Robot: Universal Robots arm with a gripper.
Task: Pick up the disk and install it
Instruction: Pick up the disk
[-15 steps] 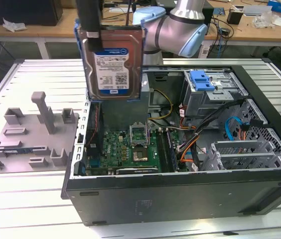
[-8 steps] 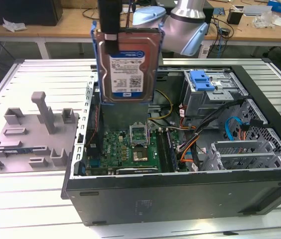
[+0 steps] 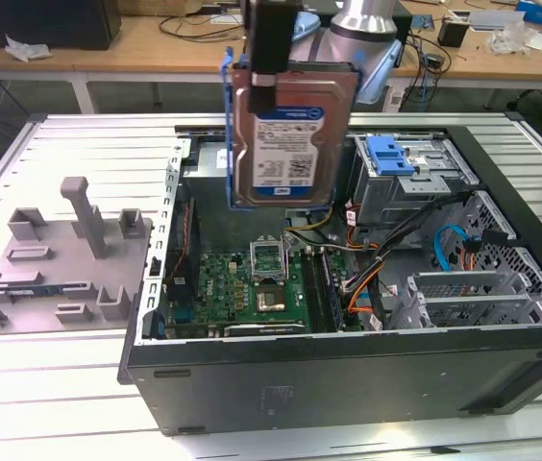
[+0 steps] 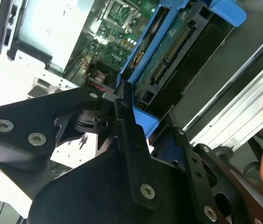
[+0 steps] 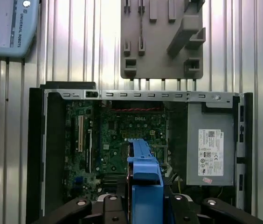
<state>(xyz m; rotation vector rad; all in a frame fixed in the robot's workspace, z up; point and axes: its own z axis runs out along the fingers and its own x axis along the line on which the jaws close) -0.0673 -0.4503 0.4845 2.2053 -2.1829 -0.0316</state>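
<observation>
Since the disk (image 3: 285,134) hangs upright in the air over the open computer case (image 3: 348,384), clamped at its upper edge, I judge the pick-up done and the install not yet done. The black fingers (image 4: 132,140) are closed tight on the disk's blue frame (image 5: 145,179), with nothing else in their hold. In the first wrist view that frame sits above the green motherboard (image 5: 117,135), clear of any slot. The drive cage with a blue latch (image 3: 391,154) stands just beside the disk, toward the exterior view's right, and no drive is seated there. The grey fixture (image 3: 60,259) lies well apart on the ribbed metal bench (image 3: 40,413).

As for writing, the disk's face carries a white-and-blue label with fine print. A white label sits on the power supply (image 5: 211,151), and the teach pendant on the bench bears a line of lettering.
</observation>
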